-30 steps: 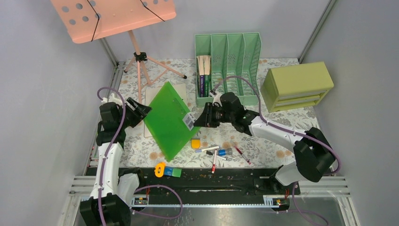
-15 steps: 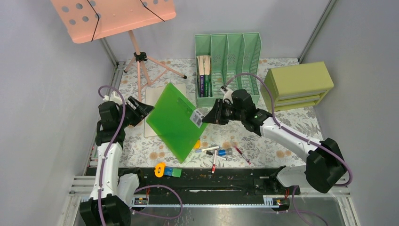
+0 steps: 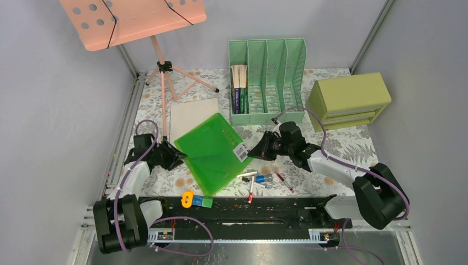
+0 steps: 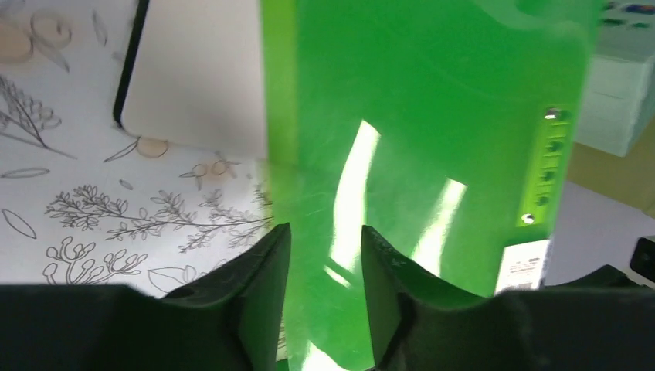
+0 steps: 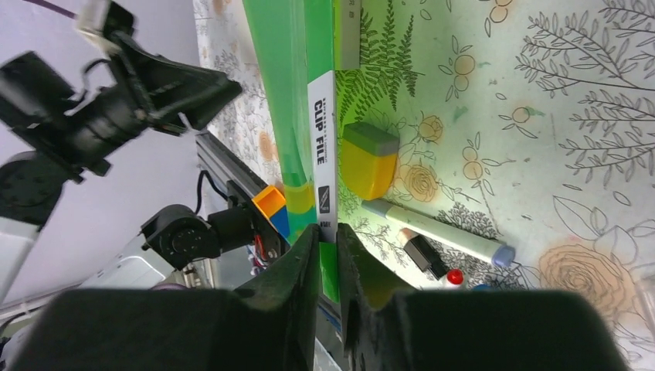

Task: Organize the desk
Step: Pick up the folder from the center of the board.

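The right gripper (image 5: pixel 327 236) pinches the green file (image 3: pixel 212 152); if the left gripper (image 4: pixel 323 232), at the opposite edge, grips it I cannot tell. Lower both ends together, slowly.

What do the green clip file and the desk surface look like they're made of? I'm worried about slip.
The green clip file looks like thin, smooth, glossy plastic: bright glare streaks run across its face in the left wrist view. The desk seems covered in a matte printed sheet, probably cloth, with a fern-and-flower pattern and no glare. Whether it is fabric or vinyl I cannot tell.
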Available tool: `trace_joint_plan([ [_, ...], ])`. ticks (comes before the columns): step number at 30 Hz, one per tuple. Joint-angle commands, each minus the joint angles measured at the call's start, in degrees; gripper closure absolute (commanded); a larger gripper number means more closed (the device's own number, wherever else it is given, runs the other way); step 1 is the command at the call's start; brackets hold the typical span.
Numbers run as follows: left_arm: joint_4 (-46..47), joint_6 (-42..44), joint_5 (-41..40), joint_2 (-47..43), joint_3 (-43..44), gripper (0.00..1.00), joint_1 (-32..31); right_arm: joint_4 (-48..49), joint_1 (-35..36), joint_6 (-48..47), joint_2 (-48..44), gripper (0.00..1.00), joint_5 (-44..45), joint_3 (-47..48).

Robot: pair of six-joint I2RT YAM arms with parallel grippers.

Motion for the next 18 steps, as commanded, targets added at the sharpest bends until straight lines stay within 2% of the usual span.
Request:
trace_joint_plan([
  [1,6.09,-3.92,-1.35,4.81,-3.64,0.64,-1.86,11.69,-0.46,4.56,2.05,1.00,-3.09,-1.50],
  [3,7.77,-4.37,-2.04,8.12,-4.11,0.66,-2.97,15.21,-0.58,6.31,3.35,1.00,-4.70,-1.95],
  [8,10.97,-3.34,-3.02,14.04,-4.04,0.65,-3.41,17.98,-0.58,6.84,6.10,0.87,-8.25,-0.48],
  [10,12.06,-3.14,-2.63,15.66,-4.01,0.65,-3.42,18.39,-0.62,6.76,6.61,0.75,-9.11,-0.12],
  [14,12.15,-2.27,-2.82,16.21,-3.76,0.67,-3.67,20.48,-0.58,7.52,8.35,0.63,-11.05,0.47],
  [18,12.08,-1.66,-2.61,16.20,-3.73,0.70,-3.67,23.72,-0.49,9.36,10.67,0.57,-12.51,0.95],
])
